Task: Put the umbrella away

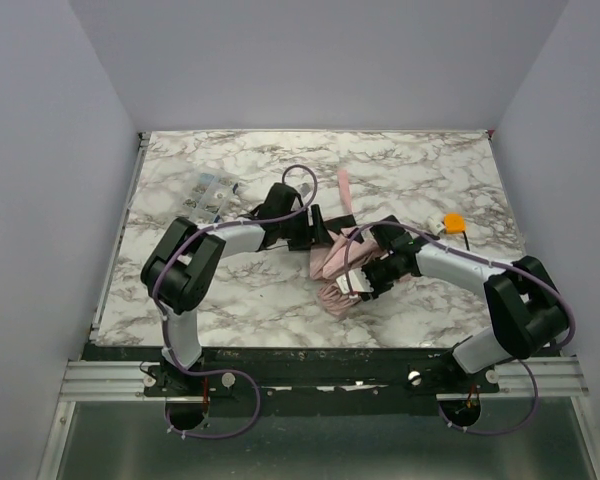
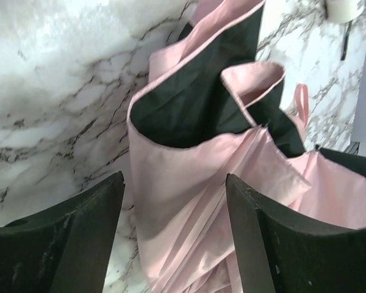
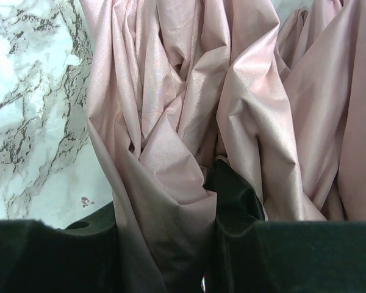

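The umbrella (image 1: 337, 268) lies in the middle of the marble table as a rumpled pale pink bundle with a black lining, and its pink strap (image 1: 344, 190) trails toward the back. My left gripper (image 1: 311, 233) is at the bundle's left end. In the left wrist view this gripper (image 2: 175, 235) is open, with its dark fingers (image 2: 79, 241) standing wide on either side of loose pink folds of the umbrella (image 2: 189, 183). My right gripper (image 1: 366, 281) is at the bundle's near right side. In the right wrist view the right gripper (image 3: 165, 250) is shut on a gathered fold of the umbrella's fabric (image 3: 171, 122).
A small orange object (image 1: 454, 221) sits on the marble to the right of the umbrella. A clear packet (image 1: 212, 195) lies at the back left. Grey walls enclose the table (image 1: 230, 300) on three sides.
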Tool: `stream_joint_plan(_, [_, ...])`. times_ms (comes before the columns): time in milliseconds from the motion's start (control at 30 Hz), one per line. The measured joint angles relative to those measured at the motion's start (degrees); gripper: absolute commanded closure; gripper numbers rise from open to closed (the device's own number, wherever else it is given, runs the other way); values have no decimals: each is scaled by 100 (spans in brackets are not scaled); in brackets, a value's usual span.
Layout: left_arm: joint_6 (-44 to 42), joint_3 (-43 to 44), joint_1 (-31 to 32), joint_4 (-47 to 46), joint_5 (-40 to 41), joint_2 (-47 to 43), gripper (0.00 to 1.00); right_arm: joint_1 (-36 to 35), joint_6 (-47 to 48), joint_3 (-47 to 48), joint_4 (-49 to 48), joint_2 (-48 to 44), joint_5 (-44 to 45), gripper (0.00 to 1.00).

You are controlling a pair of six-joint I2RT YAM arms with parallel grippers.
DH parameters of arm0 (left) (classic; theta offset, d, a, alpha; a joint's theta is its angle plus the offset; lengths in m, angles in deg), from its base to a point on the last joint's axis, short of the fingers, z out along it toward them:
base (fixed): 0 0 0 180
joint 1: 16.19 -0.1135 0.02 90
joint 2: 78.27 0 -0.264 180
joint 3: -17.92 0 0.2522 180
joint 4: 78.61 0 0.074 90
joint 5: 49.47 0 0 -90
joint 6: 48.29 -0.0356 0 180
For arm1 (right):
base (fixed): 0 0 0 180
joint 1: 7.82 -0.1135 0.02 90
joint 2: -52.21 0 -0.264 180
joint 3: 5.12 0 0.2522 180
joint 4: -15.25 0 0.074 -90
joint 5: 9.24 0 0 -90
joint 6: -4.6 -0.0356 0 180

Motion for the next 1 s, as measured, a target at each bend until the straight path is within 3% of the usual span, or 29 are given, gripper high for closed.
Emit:
stream_joint_plan(100, [63,63,-22,-144,-35,37,37,0,57,7,50,35,0,73])
stream_joint_plan(233, [125,398,-57,-319,-240,319,73,0,52,90,146,114,-2,73])
stream_joint_plan(367, [118,647,-79,-422,-634,664,83,0,-20,216,278,221,-22,74])
stream_joint_plan(433, [61,804,-46,-282,-857,846,93,0,-63,302,361,282,-52,75])
stream_joint_plan(800, [-402,975,780,308,-1204,973,97,-17,-525,503,704,326,-269,77])
stream_joint_plan(1000, [-330,962,1220,197,-1276,1139,96,-20,-957,501,1204,278,-415,78])
